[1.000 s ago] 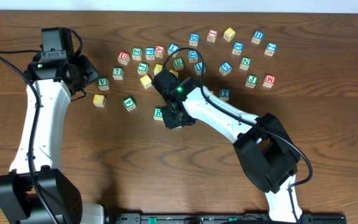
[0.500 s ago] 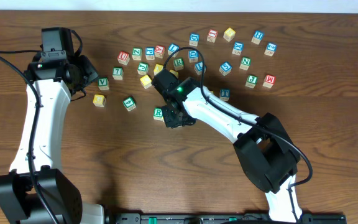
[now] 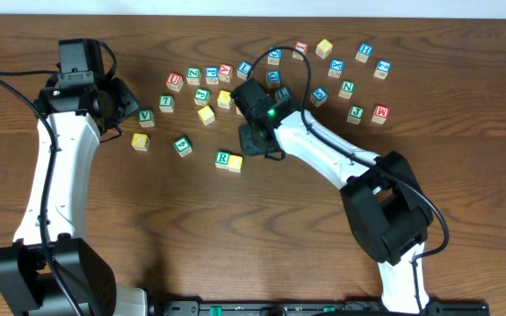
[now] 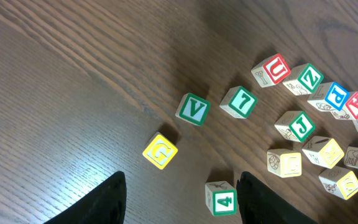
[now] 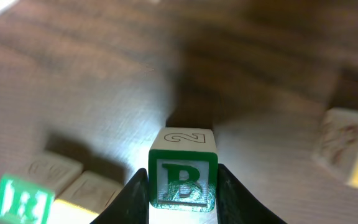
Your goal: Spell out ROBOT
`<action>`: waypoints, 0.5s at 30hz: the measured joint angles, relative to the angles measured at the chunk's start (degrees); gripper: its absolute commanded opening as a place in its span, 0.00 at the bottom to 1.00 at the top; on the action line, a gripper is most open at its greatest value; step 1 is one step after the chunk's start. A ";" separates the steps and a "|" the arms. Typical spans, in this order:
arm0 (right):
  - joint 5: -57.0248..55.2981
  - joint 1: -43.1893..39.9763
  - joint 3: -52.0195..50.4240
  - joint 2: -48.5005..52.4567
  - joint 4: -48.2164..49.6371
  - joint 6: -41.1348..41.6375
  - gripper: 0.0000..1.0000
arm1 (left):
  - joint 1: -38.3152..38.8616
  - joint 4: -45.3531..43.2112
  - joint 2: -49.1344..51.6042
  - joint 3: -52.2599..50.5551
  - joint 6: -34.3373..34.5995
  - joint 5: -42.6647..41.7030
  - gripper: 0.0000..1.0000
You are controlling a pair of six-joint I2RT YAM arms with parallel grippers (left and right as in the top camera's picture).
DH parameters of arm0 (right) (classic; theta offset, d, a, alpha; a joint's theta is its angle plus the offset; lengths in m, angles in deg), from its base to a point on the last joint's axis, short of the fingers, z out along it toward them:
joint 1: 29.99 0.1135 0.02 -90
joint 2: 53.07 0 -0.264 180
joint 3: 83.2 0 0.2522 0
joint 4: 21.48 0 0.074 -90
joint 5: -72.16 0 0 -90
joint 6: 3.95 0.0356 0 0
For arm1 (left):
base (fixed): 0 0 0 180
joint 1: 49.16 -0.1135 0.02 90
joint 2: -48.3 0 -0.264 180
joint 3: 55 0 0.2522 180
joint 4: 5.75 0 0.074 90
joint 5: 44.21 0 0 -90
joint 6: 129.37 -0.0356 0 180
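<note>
Right wrist view has the right hand (image 5: 182,186) clamped on the B cube (image 5: 182,182), one finger on each side face. The green B faces the camera, with a 2 on the face above it. Gripping by the sides leaves the letter face clear, so the cube can probably go down without being turned. The shadow under the cube suggests it hangs off the bench (image 3: 148,219) rather than resting on it.

Overhead, the R cube (image 3: 223,159) and a yellow cube (image 3: 235,163) stand side by side and touching, R on the left, a little apart from the scatter farther back. That looks like the start of the word. The right hand sits just beyond and to the right of the pair, so the B most likely belongs against the yellow cube's free side. The other letters still needed I cannot pick out with certainty.

Over at the far left, the left hand (image 4: 179,180) has its fingers apart and holds nothing. Below it lie the G cube (image 4: 160,151), the V cube (image 4: 193,109) and the 4 cube (image 4: 222,198). It appears parked well clear of the row.

No tray, box or other container shows in any view, and every cube but the held B lies loose on the bench.
</note>
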 measured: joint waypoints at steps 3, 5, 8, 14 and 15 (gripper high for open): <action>-2.45 -0.44 0.00 0.00 0.33 0.92 0.30 | 0.00 0.00 0.00 0.02 0.00 0.00 0.56; -4.20 -0.59 0.00 0.00 0.39 1.53 0.31 | 0.00 0.00 0.00 0.02 0.00 0.00 0.57; -5.46 -0.70 0.00 0.00 0.35 2.27 0.32 | 0.00 0.00 0.00 0.00 0.00 0.02 0.56; -5.86 -1.33 -0.04 0.00 1.31 2.78 0.34 | 0.00 0.00 0.00 0.02 0.00 0.02 0.56; -5.49 -1.40 -0.11 0.00 2.51 2.14 0.34 | 0.00 0.00 0.00 0.02 0.00 0.02 0.56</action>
